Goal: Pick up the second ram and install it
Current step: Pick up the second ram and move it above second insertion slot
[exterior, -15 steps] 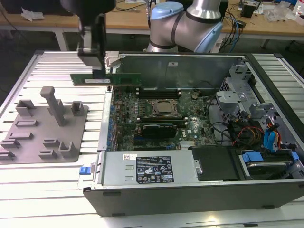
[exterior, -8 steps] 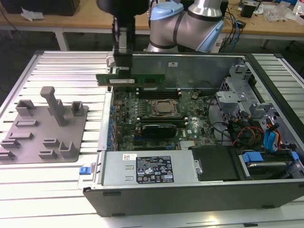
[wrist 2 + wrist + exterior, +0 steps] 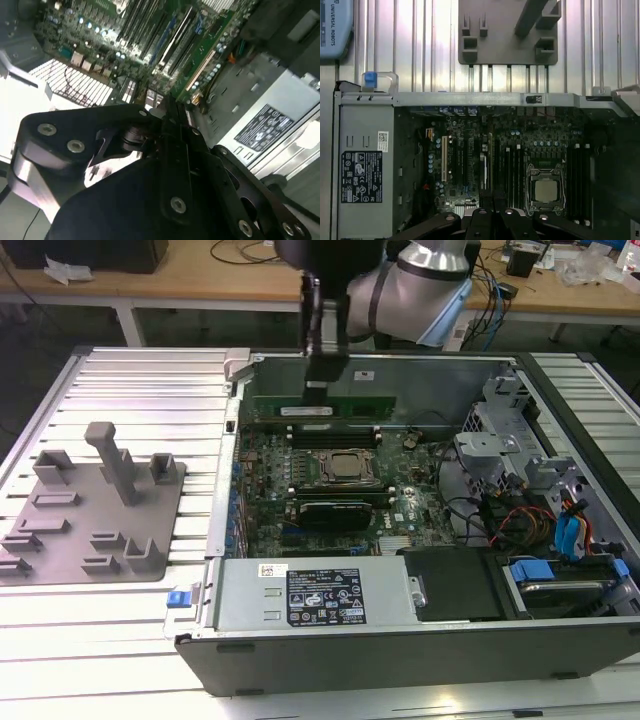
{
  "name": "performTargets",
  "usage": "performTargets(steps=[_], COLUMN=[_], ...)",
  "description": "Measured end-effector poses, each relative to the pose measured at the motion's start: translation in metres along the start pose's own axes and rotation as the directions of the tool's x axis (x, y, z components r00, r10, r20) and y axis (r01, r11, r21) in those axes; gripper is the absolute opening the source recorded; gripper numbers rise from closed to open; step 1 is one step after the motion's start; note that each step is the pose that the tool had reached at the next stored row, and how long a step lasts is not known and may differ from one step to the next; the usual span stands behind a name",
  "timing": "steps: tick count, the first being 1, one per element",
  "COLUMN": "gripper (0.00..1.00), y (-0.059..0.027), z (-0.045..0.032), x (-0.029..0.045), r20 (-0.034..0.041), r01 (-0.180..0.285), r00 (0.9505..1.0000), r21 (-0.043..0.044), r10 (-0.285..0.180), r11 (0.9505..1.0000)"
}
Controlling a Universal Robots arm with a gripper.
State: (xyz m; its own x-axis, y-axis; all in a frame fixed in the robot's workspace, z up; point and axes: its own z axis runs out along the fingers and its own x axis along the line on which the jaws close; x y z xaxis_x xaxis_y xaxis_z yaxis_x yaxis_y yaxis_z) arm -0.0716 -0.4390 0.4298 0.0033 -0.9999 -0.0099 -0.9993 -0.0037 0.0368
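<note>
A: Which step?
B: Installation, it seems. The gripper (image 3: 322, 386) appears clamped on the second ram (image 3: 365, 405), held above the motherboard (image 3: 270, 465).
A: What does seating call for?
B: Likely squaring its edge with a free slot.

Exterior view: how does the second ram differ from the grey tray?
The second ram is a thin green stick; the grey tray is a broad plate with raised blocks. The second ram stands on edge, held by the gripper over the computer case; the grey tray lies flat on the slatted table, at the exterior view's left of the case. Both are smaller than the case.
</note>
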Motion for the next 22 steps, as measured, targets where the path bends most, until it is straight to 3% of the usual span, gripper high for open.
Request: performTargets(steps=[2, 5, 9, 10, 11, 13, 16, 17, 18, 22], gripper=[0.09, 0.09, 0.09, 0.09, 0.09, 0.09, 0.09, 0.09, 0.09, 0.09], y=[-0.0149, -0.0278, -0.0314, -0.0315, -0.0315, -0.0316, -0.0317, -0.0317, -0.0317, -0.0323], z=[0.0004, 0.0053, 0.0078, 0.0084, 0.009, 0.0118, 0.0143, 0.0152, 0.0169, 0.0293], x=[0.0, 0.0001, 0.0002, 0.0002, 0.0002, 0.0002, -0.0003, -0.0006, -0.0008, -0.0019], r20=[0.0001, 0.0004, 0.0004, 0.0045, 0.0184, 0.0303, 0.0551, 0.0692, 0.0761, 0.0835], r01=[0.0, 0.0, 0.0, 0.0, 0.001, 0.001, 0.002, 0.003, 0.003, 0.003], r00=[1.0, 1.0, 1.0, 1.0, 0.9998, 0.9995, 0.9985, 0.9976, 0.9971, 0.9965], r21=[-0.0001, -0.0007, -0.0014, -0.0013, -0.0013, -0.0012, -0.0011, -0.0011, -0.001, -0.001], r10=[0.0, 0.0, 0.0, 0.0, -0.001, -0.001, -0.002, -0.003, -0.003, -0.003], r11=[1.0, 1.0, 1.0, 1.0, 1.0, 1.0, 1.0, 1.0, 1.0, 1.0])
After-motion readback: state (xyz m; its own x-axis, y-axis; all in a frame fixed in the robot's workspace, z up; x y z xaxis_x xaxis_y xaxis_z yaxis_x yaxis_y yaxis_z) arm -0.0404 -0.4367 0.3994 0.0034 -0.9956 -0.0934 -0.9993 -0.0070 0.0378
